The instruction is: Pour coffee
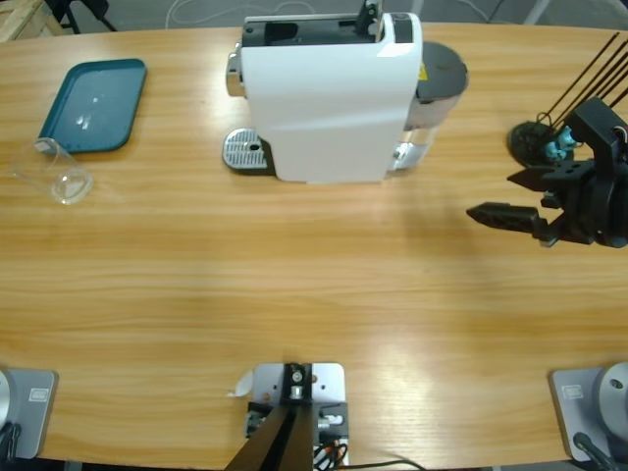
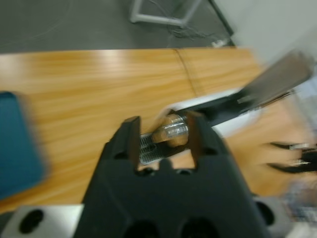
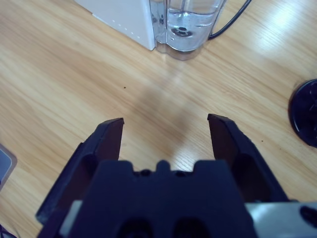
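No coffee shows in any view. The white coffee machine (image 1: 329,98) stands at the table's far middle, with its metal drip tray (image 1: 245,152) on the left and a clear water tank (image 3: 190,22) on the right. A clear glass cup (image 1: 61,173) sits at the far left and no liquid shows in it. My right gripper (image 1: 505,196) (image 3: 166,119) hovers open over bare wood right of the machine, holding nothing. In the blurred left wrist view my left gripper (image 2: 163,131) is open and points toward the drip tray (image 2: 153,146). The left arm does not show in the high view.
A teal tray (image 1: 93,103) lies at the back left beside the cup. A black capsule stand (image 1: 535,139) with a teal capsule is at the far right, just behind the right arm. The tank's black cable (image 3: 233,17) runs off behind the tank.
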